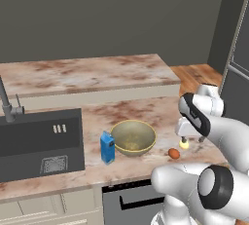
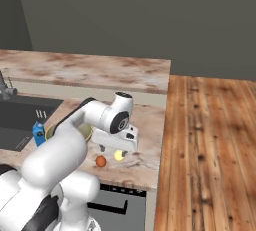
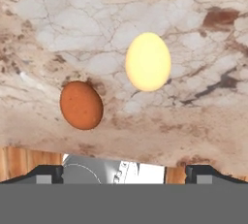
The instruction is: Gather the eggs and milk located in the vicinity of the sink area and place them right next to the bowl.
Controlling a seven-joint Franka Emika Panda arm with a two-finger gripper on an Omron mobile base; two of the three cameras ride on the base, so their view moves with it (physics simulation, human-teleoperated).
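The gripper (image 2: 118, 150) hangs over the counter (image 1: 146, 109) with its jaws spread wide and nothing between them. In the hand view the two dark fingertips (image 3: 46, 173) stand far apart at the bottom, with wooden floor and a bit of my own body showing between them. It hovers just above the cream egg (image 3: 147, 61), which lies on the counter directly under the hand. The brown egg (image 3: 81, 105) lies just beside it, apart and not touching.

The bowl (image 1: 133, 137) sits on the counter right of the sink (image 1: 34, 141). The milk (image 1: 107, 147) stands upright at the bowl's left side, touching it or nearly so (I cannot tell which). Between the milk and the sink is a strip of bare counter.

Both eggs lie to the right of the bowl, near the front edge of the counter. The brown egg (image 1: 174, 153) is the nearer one to the bowl; the cream egg (image 1: 184, 144) is a little further out, below the hand.

As a judgement, the task looks close to done or done. The milk is already beside the bowl, and both eggs rest on the bowl's side of the counter, well away from the sink. With the jaws wide and empty above the cream egg, the hand has either just set it down or is about to take it. If anything is left, it is nudging that egg closer to the bowl.
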